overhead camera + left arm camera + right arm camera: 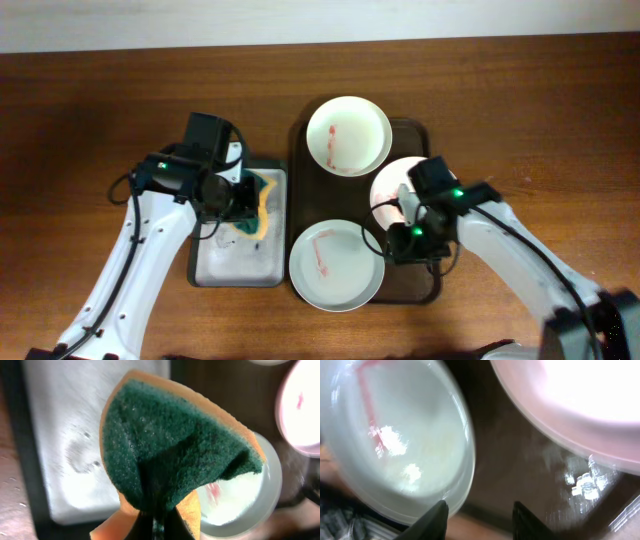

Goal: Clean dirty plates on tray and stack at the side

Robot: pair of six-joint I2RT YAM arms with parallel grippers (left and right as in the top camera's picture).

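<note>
Three white plates lie on the dark brown tray (300, 150): one with red smears at the back (349, 135), one with a red smear at the front (335, 266), and a pinkish one (385, 185) at the right, partly under my right arm. My left gripper (245, 197) is shut on a green and orange sponge (170, 445), held over the sponge tray (235, 262). My right gripper (480, 515) is open and empty, low over the brown tray (520, 455) between the front plate (395, 445) and the pinkish plate (580, 405), one finger at the front plate's rim.
The black-rimmed, white-bottomed sponge tray sits left of the brown tray, wet inside (70, 440). Bare wooden table (80, 120) surrounds both trays. The left wrist view also shows the front plate (235, 500) and the pinkish plate (300, 410).
</note>
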